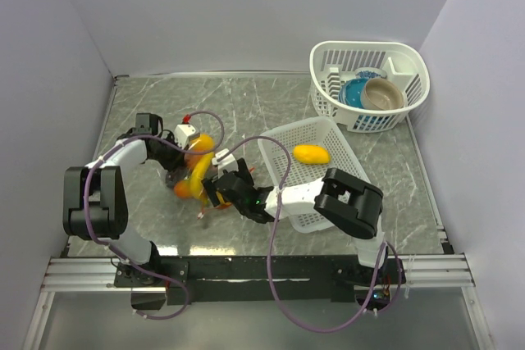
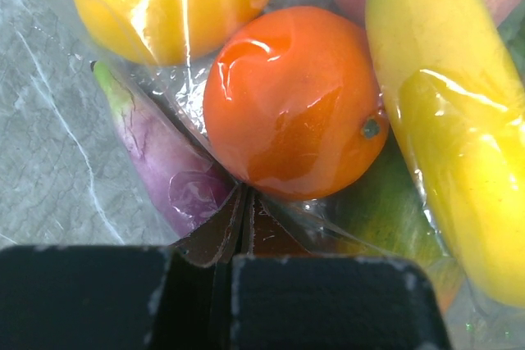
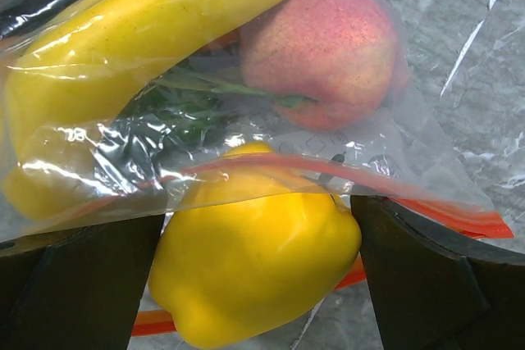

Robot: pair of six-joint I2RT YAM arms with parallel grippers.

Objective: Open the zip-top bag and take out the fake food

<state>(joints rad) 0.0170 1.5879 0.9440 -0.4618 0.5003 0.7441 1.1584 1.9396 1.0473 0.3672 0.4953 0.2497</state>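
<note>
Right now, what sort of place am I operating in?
Probably a lab robot cell, not a kitchen: plain white walls box in a marble-pattern table, and the props are plastic fruit in a zip-top bag.

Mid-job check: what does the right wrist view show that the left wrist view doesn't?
Only right wrist: the red zip strip and a yellow pepper poking past it, between the right gripper's open fingers. Only left wrist: a purple piece, the orange in full, and the left gripper shut on a fold of plastic. Both: the bag, the long yellow fruit and the peach.
</note>
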